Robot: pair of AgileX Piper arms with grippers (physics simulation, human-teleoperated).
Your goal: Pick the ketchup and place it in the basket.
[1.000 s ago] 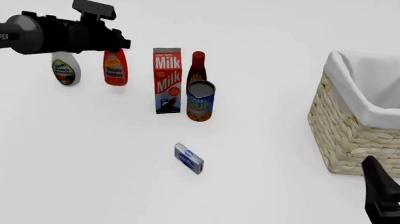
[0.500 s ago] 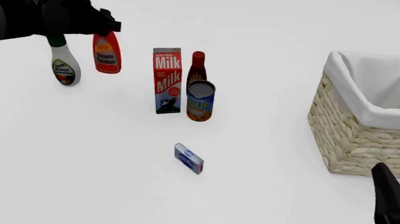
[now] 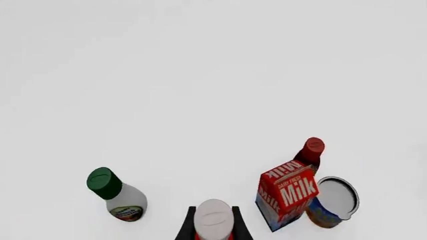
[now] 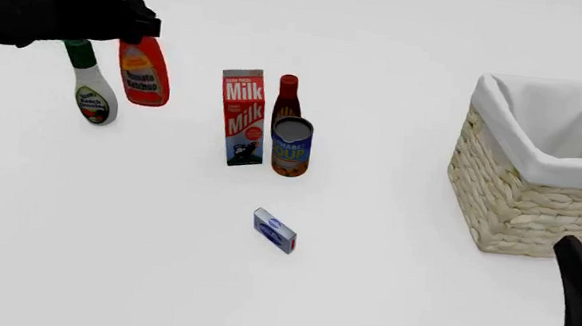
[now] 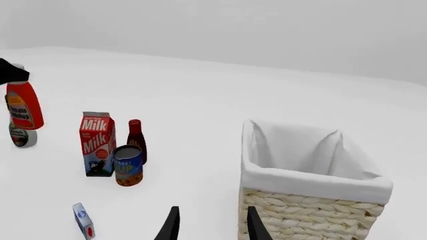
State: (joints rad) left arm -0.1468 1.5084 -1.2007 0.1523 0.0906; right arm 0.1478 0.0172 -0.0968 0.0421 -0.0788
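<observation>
The left gripper [image 4: 138, 30] was clamped on the neck of the ketchup [image 4: 143, 71], holding the red bottle clear of the surface [image 4: 152, 278] so that it hung slightly tilted below the black fingers; in the left wrist view its white cap sat between the two dark finger tips at the frame's edge. Just beside the lifted ketchup, on its left in the front view, the white bottle with a green cap [image 4: 92, 89] stood upright on the surface, partly overlapped by the arm above it. Farther right the milk carton [image 4: 241, 116] stood upright, with the slim dark-red bottle [image 4: 288, 97] behind it and the blue soup can [image 4: 292, 146] just in front of that bottle, the three close together. A small blue-and-white box [image 4: 275, 230] lay alone nearer the camera, well apart from the group. The basket [image 4: 511, 204], woven straw with a white cloth lining folded over its rim, sat at the far right of the surface, well apart from the ketchup. The right gripper [image 5: 210, 225] hovered low near the basket's front corner with its two fingers spread apart and nothing between them; in the front view only one dark finger showed at the lower right edge.
</observation>
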